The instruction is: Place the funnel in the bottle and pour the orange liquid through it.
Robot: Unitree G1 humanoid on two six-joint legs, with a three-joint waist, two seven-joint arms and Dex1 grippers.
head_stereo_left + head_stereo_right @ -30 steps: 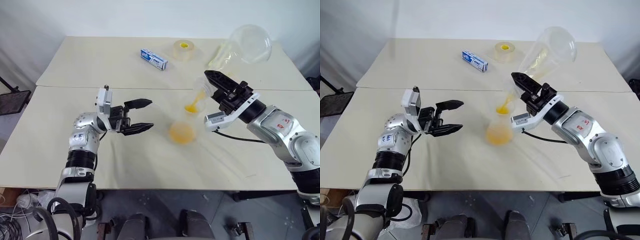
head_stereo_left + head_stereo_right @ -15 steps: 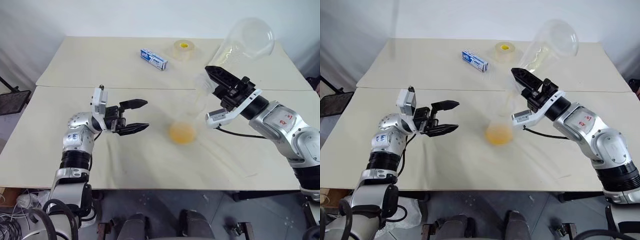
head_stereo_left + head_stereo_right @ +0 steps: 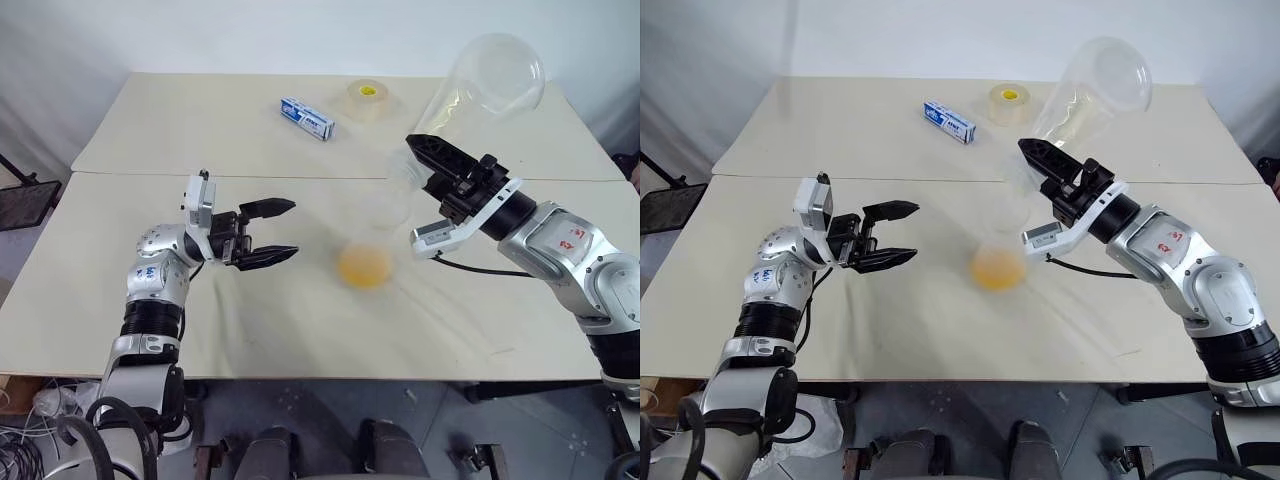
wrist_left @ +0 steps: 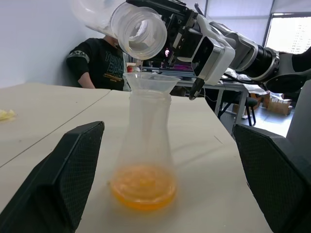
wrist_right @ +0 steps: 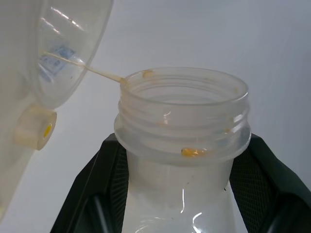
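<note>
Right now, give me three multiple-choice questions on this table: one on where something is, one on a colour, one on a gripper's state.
1. Where is the orange liquid?
A. Pooled in the bottom of the bottle
B. Spilled over the far table
C. Inside the tape roll

2. What colour is the small box on the far table?
A. Red
B. Blue and white
C. Black

3. What is the right gripper doing?
A. Open above the table
B. Shut on the tape roll
C. Shut on the neck of the clear round vessel

Answers: 1 A, the left wrist view shows it under the funnel; 2 B, its print is blue on white; 3 C, its fingers flank the neck.
</note>
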